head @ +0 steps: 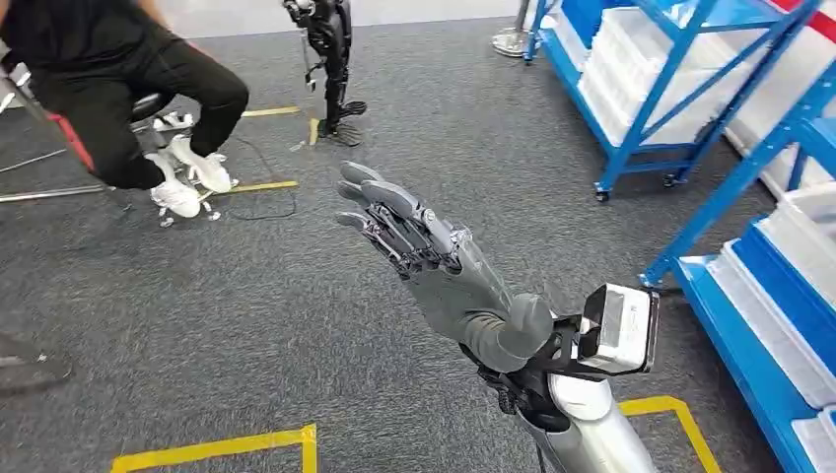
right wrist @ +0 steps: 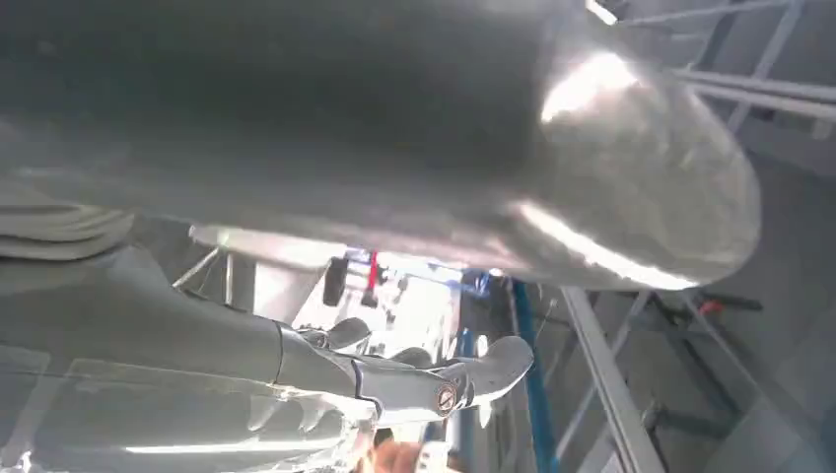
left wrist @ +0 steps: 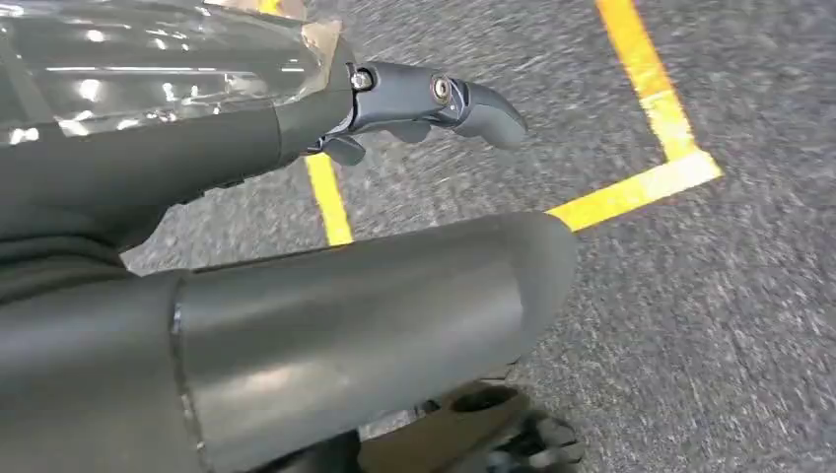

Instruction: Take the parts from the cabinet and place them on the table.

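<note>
Head view, one right hand [head: 434,258] empty, two blue racks [head: 680,89]

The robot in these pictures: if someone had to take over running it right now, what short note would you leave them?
Right hand: raised in front of the body, fingers spread, holding nothing.
Left hand: hanging low over grey carpet with yellow floor tape, nothing held as far as the wrist view shows.
Job's things: blue shelving racks with white bins stand to the robot's right. The parts themselves cannot be made out.
Done: nothing picked up that shows.
Left: reach a rack, take the parts, carry them to the table.
Note: a seated person is ahead to the left.
</note>
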`<state>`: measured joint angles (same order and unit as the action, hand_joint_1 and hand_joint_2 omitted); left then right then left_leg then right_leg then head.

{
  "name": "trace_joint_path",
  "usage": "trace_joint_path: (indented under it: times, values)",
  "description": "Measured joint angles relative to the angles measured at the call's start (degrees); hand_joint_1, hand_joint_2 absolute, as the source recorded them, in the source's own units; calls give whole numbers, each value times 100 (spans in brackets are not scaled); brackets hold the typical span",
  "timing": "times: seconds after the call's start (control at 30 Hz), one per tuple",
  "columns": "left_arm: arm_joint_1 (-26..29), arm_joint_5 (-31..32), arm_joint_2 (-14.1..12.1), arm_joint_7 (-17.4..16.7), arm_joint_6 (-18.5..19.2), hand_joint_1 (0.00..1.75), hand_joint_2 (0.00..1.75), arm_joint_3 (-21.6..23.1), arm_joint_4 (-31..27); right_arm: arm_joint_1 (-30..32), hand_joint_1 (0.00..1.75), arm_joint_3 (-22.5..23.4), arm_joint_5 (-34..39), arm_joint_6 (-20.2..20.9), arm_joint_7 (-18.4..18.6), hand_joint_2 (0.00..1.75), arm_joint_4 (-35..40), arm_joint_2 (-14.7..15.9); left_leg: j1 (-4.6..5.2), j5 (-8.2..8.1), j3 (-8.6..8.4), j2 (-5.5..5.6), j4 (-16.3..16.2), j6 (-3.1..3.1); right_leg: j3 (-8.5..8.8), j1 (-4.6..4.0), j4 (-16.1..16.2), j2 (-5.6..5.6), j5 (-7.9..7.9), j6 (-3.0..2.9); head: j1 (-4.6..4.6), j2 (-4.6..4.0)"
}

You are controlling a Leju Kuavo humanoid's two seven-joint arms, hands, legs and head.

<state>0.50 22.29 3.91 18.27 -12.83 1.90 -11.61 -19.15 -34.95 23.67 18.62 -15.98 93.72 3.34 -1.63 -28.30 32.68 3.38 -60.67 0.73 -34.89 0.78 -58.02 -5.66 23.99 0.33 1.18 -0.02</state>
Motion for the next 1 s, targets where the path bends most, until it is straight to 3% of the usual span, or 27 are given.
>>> trace_joint_path:
  times: [0.03,0.07,0.13,0.17,0.2,0.23,0.27,0.3,0.33,0.37,0.4,0.43,0.47,0.5,0.53,0.67,0.7,0.73,0.77,0.8,0.83,0.87,0.9,0.93,0.97,1.0]
  values:
    - [-6,-2,0,0,-4,0,0,-2,0,0,0,0,0,4,0,0,-7,-4,-8,-73,-26,208,87,-17,-19,-36,-27,-44,5,23,4,0]
    - [-1,-2,0,-2,-9,0,0,0,0,-6,0,-2,0,11,0,0,-13,-6,17,-37,-25,75,107,14,-58,-55,-26,-97,-5,78,11,0]
    - [4,-7,4,-4,-15,0,0,-4,0,-6,0,2,0,28,-11,0,-15,-2,83,-18,-23,-20,107,70,-86,-19,17,-209,-54,162,7,0]
    - [-5,-7,2,-4,-15,0,0,-4,0,-6,0,9,0,28,-11,0,-15,6,57,25,-42,-97,159,134,-166,-27,22,-264,-63,199,11,0]
    - [-16,-7,4,-2,-15,0,0,-4,-2,-6,0,22,0,28,-18,0,-15,15,56,62,-57,-176,201,184,-200,-26,-110,72,0,192,11,0]
    - [-15,-7,7,0,-15,0,0,-4,-2,-25,0,28,0,28,-20,0,-15,20,68,62,-58,-243,212,225,-331,-56,-368,333,160,168,31,0]
    - [-5,-7,7,0,-13,0,0,-4,-2,-24,0,28,0,28,-22,0,-15,17,78,58,-55,-332,212,243,-552,-53,-818,440,376,147,31,0]
    - [9,-7,7,0,-13,0,0,-7,-2,-8,0,28,0,28,-22,0,-17,20,85,53,-53,-421,212,250,-793,-40,-1308,475,573,135,33,0]
    - [17,-7,4,0,-13,0,0,-7,-2,13,0,31,0,28,-22,0,-20,26,88,50,-44,-508,212,253,-1001,-23,-1733,487,711,150,31,0]
    - [18,-7,2,0,-15,0,0,-9,-2,36,0,37,0,28,-22,0,-22,33,89,45,-41,-589,211,248,-1098,-1,-1921,496,738,196,31,0]
    - [15,-7,2,0,-15,0,0,-9,-2,50,0,44,-2,28,-22,0,-24,35,88,38,-43,-664,211,238,-1027,20,-1795,512,672,255,33,0]
    - [11,-7,2,0,-15,0,0,-9,-2,55,0,48,-2,28,-24,0,-24,37,85,25,-53,-737,210,218,-774,44,-1349,551,498,333,33,0]
    - [11,-4,4,0,-15,0,0,-9,-2,54,0,52,-6,28,-22,0,-24,37,82,6,-75,-808,209,191,-418,63,-703,651,290,401,35,0]
    - [11,0,4,0,-15,0,0,-9,-2,55,0,57,-11,28,-22,0,-24,37,86,-15,-102,-849,204,159,-116,70,-195,858,154,429,35,0]
    - [13,0,-7,0,-15,0,0,-9,-2,55,0,61,-13,28,-24,0,-24,37,149,-55,-134,-896,201,108,-21,31,-72,1145,121,374,37,0]
    - [-6,33,-4,0,-7,0,0,-7,-13,53,0,92,-46,11,-31,0,-24,50,122,-96,-260,-1153,264,-14,-20,-32,-25,832,83,196,37,0]
    - [-21,35,4,0,-4,0,0,-7,-20,59,0,98,-55,11,-31,0,-11,48,73,-162,-242,-1056,230,-67,21,102,10,746,57,140,22,0]
    - [-37,35,0,2,-4,0,0,-7,-20,39,0,98,-55,11,-35,0,-9,48,60,-305,-186,-738,46,-65,27,78,11,684,59,101,24,0]
    - [-36,35,0,2,-4,0,0,-7,-20,31,0,98,-57,11,-35,0,-9,33,59,-542,9,-488,-373,-59,24,69,11,623,55,22,13,0]
    - [-20,35,7,0,2,0,0,-4,-17,35,0,98,-66,11,-35,0,-11,26,57,-742,246,-364,-827,-60,19,56,11,540,57,16,-7,0]
    - [12,35,7,0,2,0,0,-4,-15,41,0,92,-70,11,-35,0,-13,26,57,-916,510,-314,-1292,-64,13,39,9,445,57,-2,-9,0]
    - [32,35,7,-2,2,0,0,-4,-13,54,0,88,-70,11,-33,0,-17,26,57,-922,645,-312,-1488,-62,16,22,9,364,54,-10,-7,0]
    - [41,35,7,-4,2,0,0,-4,-13,63,0,87,-70,9,-33,0,-22,26,53,-771,690,-312,-1437,-59,19,12,6,265,54,-10,-7,0]
    - [33,35,4,-4,4,0,0,-4,-13,62,0,90,-70,4,-33,0,-24,26,49,-521,600,-310,-1157,-47,22,11,-2,177,54,-9,-7,0]
    - [22,35,4,-4,4,0,0,-4,-13,62,0,90,-72,0,-33,0,-24,26,44,-242,421,-276,-729,-38,30,12,-7,102,54,-7,-9,0]
    - [15,37,4,-4,4,0,0,-4,-13,61,0,90,-72,0,-33,0,-24,26,21,14,201,-115,-238,-33,32,13,-16,28,54,-2,-7,0]
